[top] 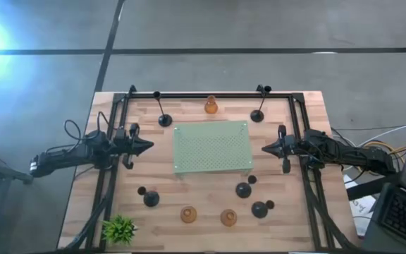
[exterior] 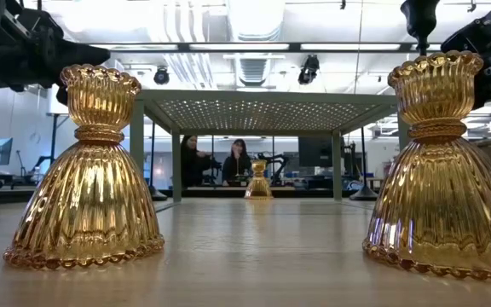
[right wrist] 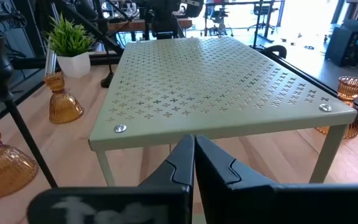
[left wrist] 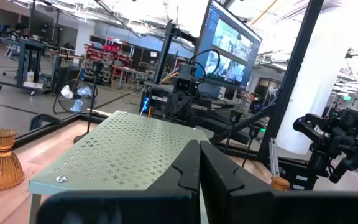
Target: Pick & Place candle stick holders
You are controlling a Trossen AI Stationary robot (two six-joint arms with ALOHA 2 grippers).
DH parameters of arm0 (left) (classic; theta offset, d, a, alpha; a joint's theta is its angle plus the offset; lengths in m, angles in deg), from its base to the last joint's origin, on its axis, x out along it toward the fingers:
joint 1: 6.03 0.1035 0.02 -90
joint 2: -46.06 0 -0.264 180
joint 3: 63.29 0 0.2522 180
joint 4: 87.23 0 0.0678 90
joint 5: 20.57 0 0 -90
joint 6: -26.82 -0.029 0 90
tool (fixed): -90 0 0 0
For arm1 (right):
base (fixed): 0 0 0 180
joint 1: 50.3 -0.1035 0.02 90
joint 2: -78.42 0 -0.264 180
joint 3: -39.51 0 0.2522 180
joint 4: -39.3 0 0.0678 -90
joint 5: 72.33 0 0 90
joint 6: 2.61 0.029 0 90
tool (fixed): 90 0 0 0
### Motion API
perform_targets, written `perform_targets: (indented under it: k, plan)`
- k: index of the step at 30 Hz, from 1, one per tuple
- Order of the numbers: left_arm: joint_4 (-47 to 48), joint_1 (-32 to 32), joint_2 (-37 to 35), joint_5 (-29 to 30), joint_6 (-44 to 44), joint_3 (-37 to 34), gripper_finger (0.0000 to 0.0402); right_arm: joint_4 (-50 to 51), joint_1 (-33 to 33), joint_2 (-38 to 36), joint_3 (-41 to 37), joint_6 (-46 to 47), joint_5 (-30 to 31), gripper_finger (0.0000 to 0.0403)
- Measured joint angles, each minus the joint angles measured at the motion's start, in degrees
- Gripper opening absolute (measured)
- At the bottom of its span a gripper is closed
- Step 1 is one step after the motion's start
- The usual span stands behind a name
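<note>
Several black candle stick holders stand on their round bases on the wooden table: tall ones at the far side (top: 164,120) (top: 258,115), equally tall ones near the front (top: 151,198) (top: 243,189) (top: 260,209). Three amber holders stand upright, one at the far edge (top: 211,106) and two at the front (top: 188,214) (top: 228,217), which loom large in the low view (exterior: 88,170) (exterior: 437,166). My left gripper (top: 150,147) hovers shut left of the green perforated stand (top: 211,147). My right gripper (top: 264,148) hovers shut to the stand's right. Neither holds anything.
A small green plant (top: 119,228) sits at the near left corner. Black frame rails (top: 210,95) run along the table's far side and both sides. Bare wood lies between the stand and the front holders. People sit in the room beyond the table (exterior: 216,162).
</note>
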Motion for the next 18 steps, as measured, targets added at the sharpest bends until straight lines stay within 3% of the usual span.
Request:
perform_targets:
  k: [18]
  plan:
    - [-0.02, 0.02, 0.01, 0.0, 0.0, 0.0, 0.0005, -0.88, 0.0, 0.02, -0.01, -1.97, 0.0, 0.0008]
